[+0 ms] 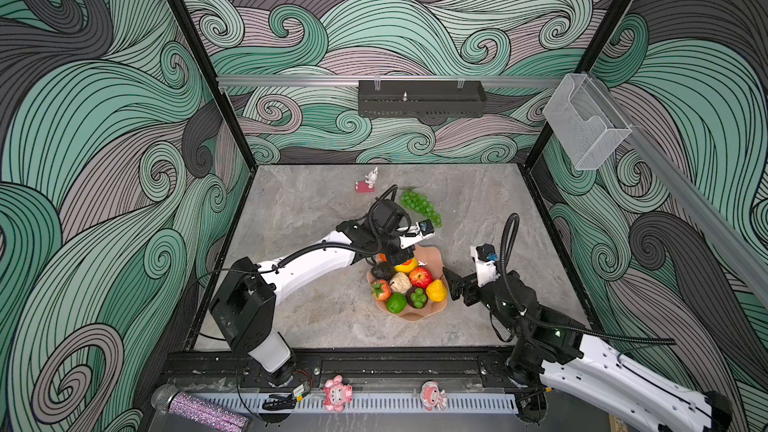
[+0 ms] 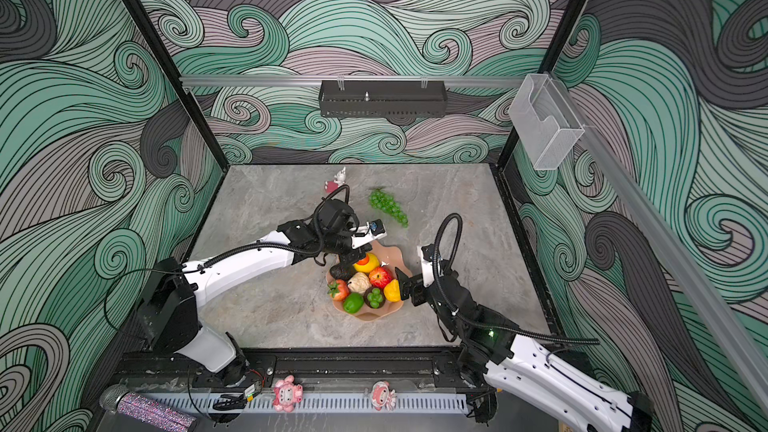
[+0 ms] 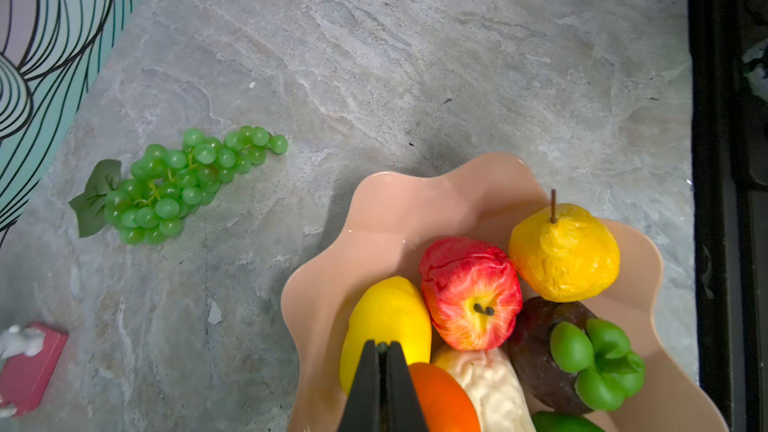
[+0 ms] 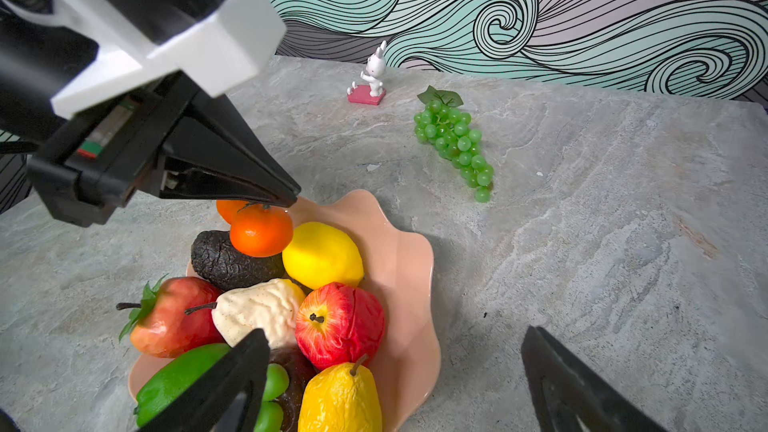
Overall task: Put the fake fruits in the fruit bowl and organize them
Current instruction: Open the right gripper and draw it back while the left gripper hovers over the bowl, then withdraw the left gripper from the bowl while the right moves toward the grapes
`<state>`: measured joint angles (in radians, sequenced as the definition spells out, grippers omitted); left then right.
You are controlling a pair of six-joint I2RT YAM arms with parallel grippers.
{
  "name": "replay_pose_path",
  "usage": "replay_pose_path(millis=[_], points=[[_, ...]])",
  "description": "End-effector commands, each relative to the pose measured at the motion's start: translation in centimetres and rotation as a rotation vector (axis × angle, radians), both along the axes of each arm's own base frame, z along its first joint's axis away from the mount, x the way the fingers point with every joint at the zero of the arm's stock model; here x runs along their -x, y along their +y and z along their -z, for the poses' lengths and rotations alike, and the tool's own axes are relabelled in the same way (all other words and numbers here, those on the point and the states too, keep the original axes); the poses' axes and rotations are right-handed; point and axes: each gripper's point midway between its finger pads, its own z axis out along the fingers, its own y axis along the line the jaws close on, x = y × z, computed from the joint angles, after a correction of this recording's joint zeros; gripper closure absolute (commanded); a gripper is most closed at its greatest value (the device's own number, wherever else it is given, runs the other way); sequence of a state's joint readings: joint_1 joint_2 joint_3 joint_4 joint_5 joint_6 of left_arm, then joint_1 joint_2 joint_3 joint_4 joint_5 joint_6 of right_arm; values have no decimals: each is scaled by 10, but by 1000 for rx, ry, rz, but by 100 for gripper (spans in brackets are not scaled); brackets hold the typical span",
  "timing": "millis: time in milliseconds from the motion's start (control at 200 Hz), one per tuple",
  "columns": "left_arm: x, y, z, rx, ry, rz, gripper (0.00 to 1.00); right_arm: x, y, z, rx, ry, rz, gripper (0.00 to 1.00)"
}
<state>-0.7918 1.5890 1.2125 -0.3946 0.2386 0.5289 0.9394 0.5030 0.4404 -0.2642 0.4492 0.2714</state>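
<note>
The salmon-pink fruit bowl (image 1: 432, 253) (image 2: 390, 253) (image 3: 395, 209) (image 4: 407, 268) holds several fake fruits: a lemon (image 4: 322, 255), a red apple (image 4: 340, 322), a yellow pear (image 4: 340, 401), a cream knobbly one (image 4: 257, 309), an avocado (image 4: 228, 263), a lime (image 4: 178, 380) and a small orange (image 4: 261, 230). My left gripper (image 1: 395, 263) (image 2: 347, 261) (image 3: 382, 344) is shut, its tips right over that orange's stem; I cannot tell whether it pinches it. The green grape bunch (image 1: 419, 205) (image 2: 388, 206) (image 3: 178, 184) (image 4: 455, 143) lies on the table behind the bowl. My right gripper (image 1: 453, 284) (image 2: 405, 286) (image 4: 395, 332) stands open and empty at the bowl's right rim.
A pink-and-white rabbit figurine (image 1: 368, 182) (image 4: 374, 72) stands near the back wall. A black tray (image 1: 422, 97) and a clear basket (image 1: 586, 122) hang on the walls. Two pink dolls (image 1: 337, 393) and a glittery microphone (image 1: 199, 409) sit on the front rail.
</note>
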Motion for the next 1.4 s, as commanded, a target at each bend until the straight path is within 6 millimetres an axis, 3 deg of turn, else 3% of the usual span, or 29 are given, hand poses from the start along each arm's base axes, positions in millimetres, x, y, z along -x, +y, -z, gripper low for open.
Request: replay_pose_path(millis=[0,640,1031,1391], points=[[10,0,3,-14,-3,135,100,0,-5,3,1,8,22,4],[-10,2,36,-66,-74,218,100,0,-8,3,-6,15,41,1],[3,2,47,-78,-31,293,97,-1,-9,3,0,11,48,1],[7,-1,31,-12,-50,280,74,-2,-8,4,4,14,48,1]])
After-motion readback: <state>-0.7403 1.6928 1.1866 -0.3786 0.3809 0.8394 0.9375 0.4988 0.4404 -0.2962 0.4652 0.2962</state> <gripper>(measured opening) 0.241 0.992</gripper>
